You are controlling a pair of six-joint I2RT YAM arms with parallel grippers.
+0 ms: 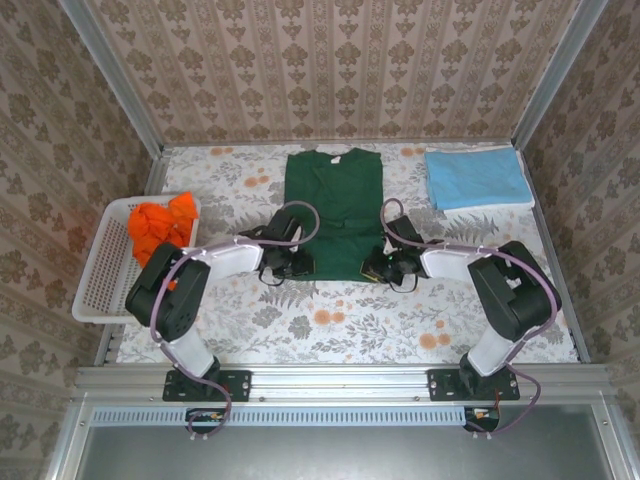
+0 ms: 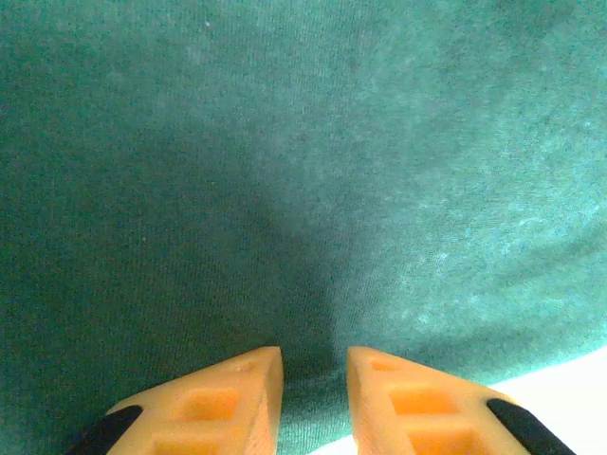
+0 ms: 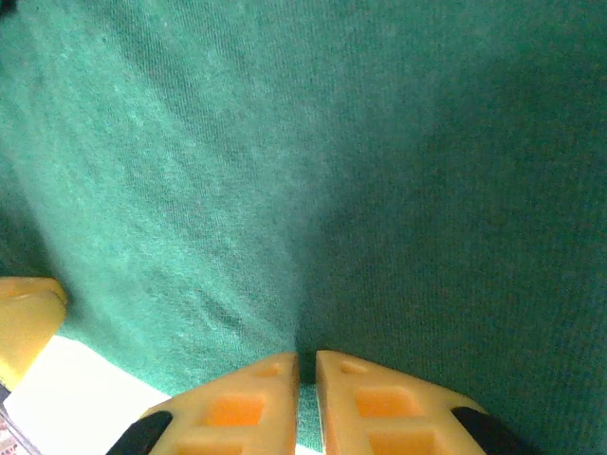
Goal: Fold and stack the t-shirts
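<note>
From above, the dark green shirt (image 1: pixel 335 200) lies flat in the upper middle of the frame on the flowered surface (image 1: pixel 330 320), collar toward the top. The light blue shirt (image 1: pixel 478 178) sits folded in the upper right, well apart from it. At the left edge a white basket (image 1: pixel 100 280) holds bunched orange shirts (image 1: pixel 160 225). The left gripper (image 1: pixel 298 268) rests at the green shirt's lower left corner and the right gripper (image 1: pixel 382 268) at its lower right corner, both arms bent inward over the surface; from this height the jaws are too small to judge. In the left wrist view the green shirt (image 2: pixel 303 171) covers nearly the whole frame, with a sliver of pale surface at the lower right. The left gripper (image 2: pixel 313 384) sits at the bottom edge, its orange fingers (image 2: pixel 228 403) drawn close with the hem pinched between them and a soft crease rising from the gap. In the right wrist view the green shirt (image 3: pixel 379 171) again spans the frame, with pale surface at the lower left. The right gripper (image 3: pixel 306 379) has its jaws almost touching, clamped on the hem, and a crease climbs from between the fingers (image 3: pixel 379 408).
</note>
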